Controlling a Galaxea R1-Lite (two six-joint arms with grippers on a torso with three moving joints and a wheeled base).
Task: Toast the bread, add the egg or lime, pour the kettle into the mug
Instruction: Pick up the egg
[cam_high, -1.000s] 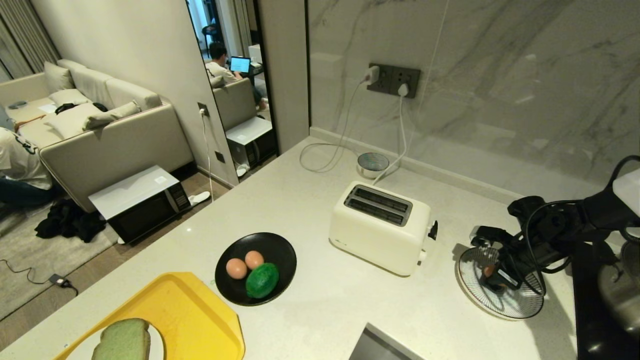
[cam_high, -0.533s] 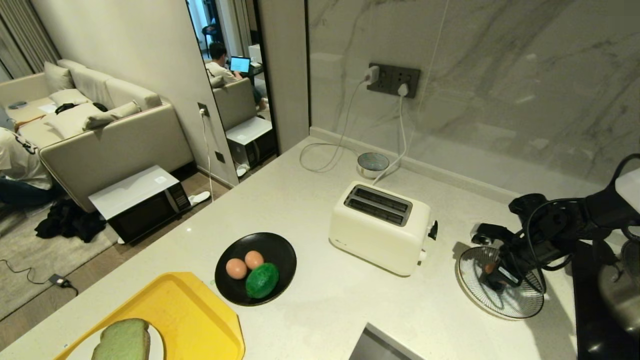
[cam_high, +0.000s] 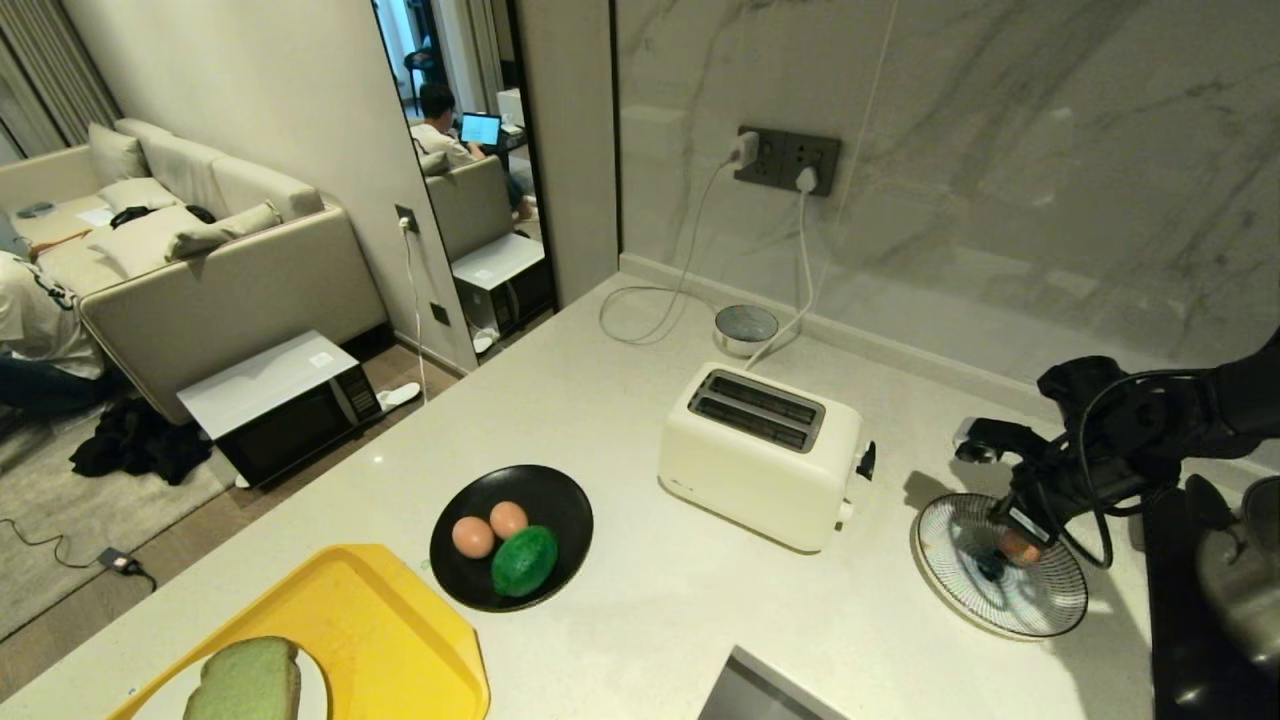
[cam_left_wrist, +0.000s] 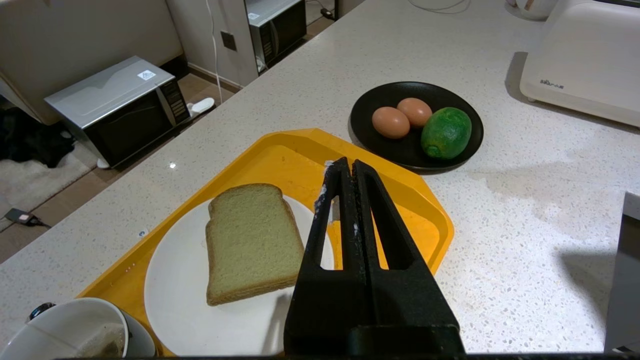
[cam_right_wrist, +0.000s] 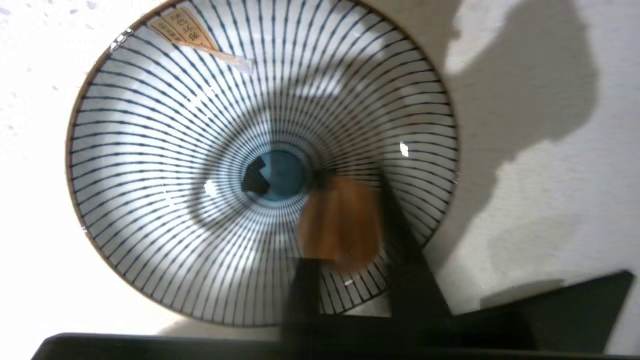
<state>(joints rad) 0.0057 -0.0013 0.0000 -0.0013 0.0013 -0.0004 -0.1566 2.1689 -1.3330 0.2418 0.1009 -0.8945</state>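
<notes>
In the head view, our right gripper hangs over the striped bowl, trying to lift the egg out. In the right wrist view, blurred fingers seem to pinch it; contact is unclear. In the left wrist view, our left gripper, pressed together, idles far from that bowl.

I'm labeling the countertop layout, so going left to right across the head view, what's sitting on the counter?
Bread on the yellow tray → black plate holding two eggs and the lime → white toaster → striped bowl, with the right gripper over it.
</notes>
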